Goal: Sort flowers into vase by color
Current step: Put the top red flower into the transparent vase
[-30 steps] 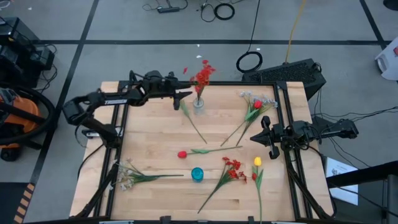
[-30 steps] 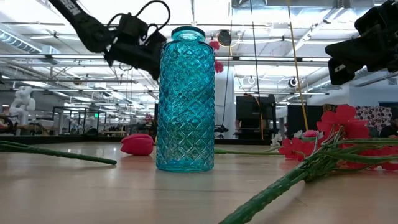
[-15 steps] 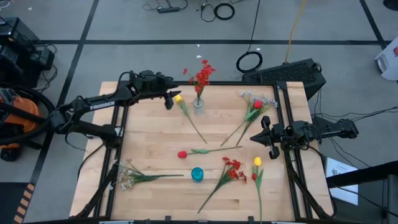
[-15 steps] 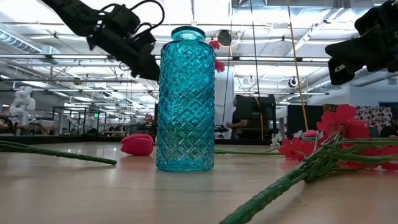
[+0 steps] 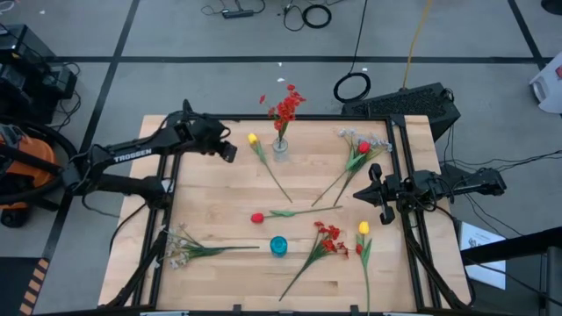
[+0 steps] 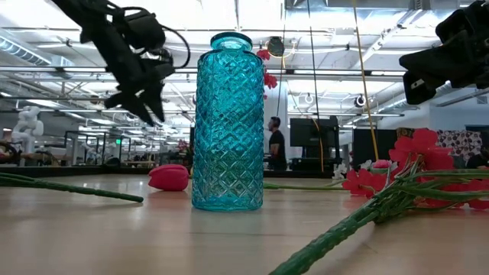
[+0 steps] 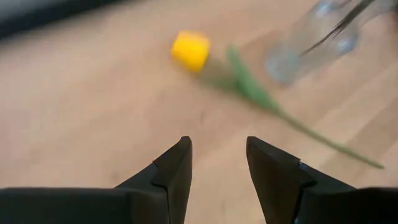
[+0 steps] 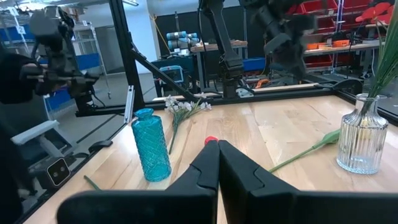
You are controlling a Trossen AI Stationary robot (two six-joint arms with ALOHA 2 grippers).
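My left gripper [image 5: 226, 151] [image 7: 217, 167] hangs open over the far-left part of the table, a short way left of a yellow bud [image 5: 253, 139] [image 7: 191, 50]. That flower's green stalk [image 5: 274, 175] lies flat beside the clear vase [image 5: 280, 147] [image 7: 311, 43], which holds red blooms [image 5: 285, 105]. A blue vase [image 5: 278, 247] [image 6: 229, 122] stands near the table's near edge. A red tulip [image 5: 256, 218], a red spray [image 5: 327, 241], a yellow tulip [image 5: 363, 228], a white spray [image 5: 180, 248] and a red-and-white bunch [image 5: 360, 149] lie on the wood. My right gripper [image 5: 373, 195] [image 8: 217, 163] waits shut at the right edge.
Black frame rails [image 5: 171, 167] run along the left and right table edges. Bare wood [image 5: 211, 197] lies between the left gripper and the white spray. A large black case sits just beyond the far right corner. A person [image 6: 275, 141] stands in the room behind.
My left gripper has drawn back from beside the clear vase toward the table's left edge, moving a little nearer. The yellow bud, hidden under it a second ago, now shows lying on the table; its stalk has stayed where it was.
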